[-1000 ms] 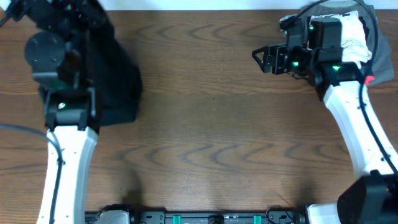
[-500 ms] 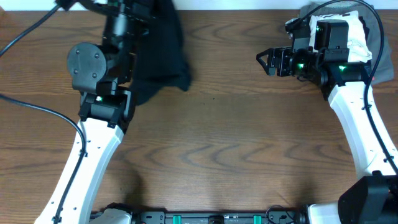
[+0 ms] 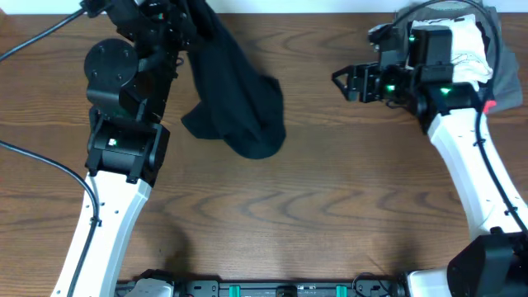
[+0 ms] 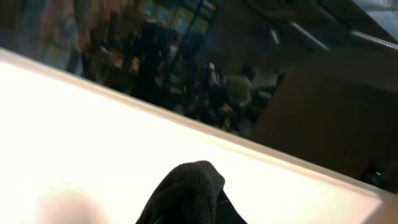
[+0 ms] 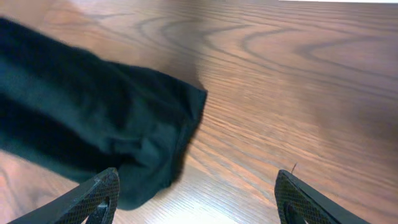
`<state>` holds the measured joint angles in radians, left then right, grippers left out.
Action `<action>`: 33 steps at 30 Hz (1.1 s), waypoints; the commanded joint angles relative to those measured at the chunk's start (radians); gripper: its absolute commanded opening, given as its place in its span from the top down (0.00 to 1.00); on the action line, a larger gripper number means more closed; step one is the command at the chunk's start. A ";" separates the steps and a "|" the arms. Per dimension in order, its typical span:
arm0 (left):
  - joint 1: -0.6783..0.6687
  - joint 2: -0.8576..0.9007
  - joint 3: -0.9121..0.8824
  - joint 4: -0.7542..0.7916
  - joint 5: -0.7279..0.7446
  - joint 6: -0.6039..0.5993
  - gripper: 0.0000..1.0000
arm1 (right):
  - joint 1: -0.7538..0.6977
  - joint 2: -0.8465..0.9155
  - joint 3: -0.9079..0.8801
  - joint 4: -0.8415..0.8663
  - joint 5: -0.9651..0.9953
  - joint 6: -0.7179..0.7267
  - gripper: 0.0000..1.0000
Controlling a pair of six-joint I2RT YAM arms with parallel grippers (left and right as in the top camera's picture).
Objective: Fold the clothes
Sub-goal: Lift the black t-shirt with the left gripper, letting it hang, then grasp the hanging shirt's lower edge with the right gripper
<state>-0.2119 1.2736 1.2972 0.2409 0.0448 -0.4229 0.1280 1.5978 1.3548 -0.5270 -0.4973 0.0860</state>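
Left pincer (image 3: 169, 18) is up at the far edge of the table (image 3: 313, 198), clamped tight on the black T-shirt (image 3: 243, 111). The fabric trails from it onto the wood and bunches in a heap left of centre. Right pincer (image 3: 341, 80) hovers wide open and empty, facing the shirt, well apart from it. Folded white garments (image 3: 474, 41) lie behind the right arm

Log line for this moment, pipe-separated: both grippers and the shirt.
left gripper: shut on black T-shirt | right gripper: open, empty, above table | black T-shirt: bunched, unfolded, lower end on table
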 commanded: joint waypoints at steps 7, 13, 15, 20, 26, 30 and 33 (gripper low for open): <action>0.003 -0.060 0.033 0.022 -0.008 0.014 0.94 | 0.152 0.124 0.010 0.090 0.001 -0.015 0.22; 0.003 -0.107 0.033 0.164 -0.008 -0.018 0.94 | 0.252 0.217 0.010 0.205 -0.045 0.045 0.24; 0.003 -0.112 0.033 0.208 -0.008 -0.070 0.94 | 0.287 0.240 0.010 0.262 -0.045 0.068 0.26; 0.003 -0.113 0.033 0.346 -0.007 -0.162 0.94 | 0.368 0.278 0.010 0.360 -0.001 0.129 0.29; 0.003 -0.121 0.036 0.443 -0.007 -0.243 0.94 | 0.434 0.282 0.010 0.435 0.004 0.171 0.30; 0.003 -0.131 0.036 0.436 0.021 -0.248 0.94 | 0.459 0.282 0.010 0.473 0.003 0.183 0.30; 0.003 -0.132 0.036 0.409 0.023 -0.231 0.94 | 0.462 0.282 0.010 0.468 0.002 0.183 0.30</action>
<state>-0.2119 1.1671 1.3022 0.6479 0.0494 -0.6518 0.5797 1.8683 1.3548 -0.0586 -0.5003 0.2470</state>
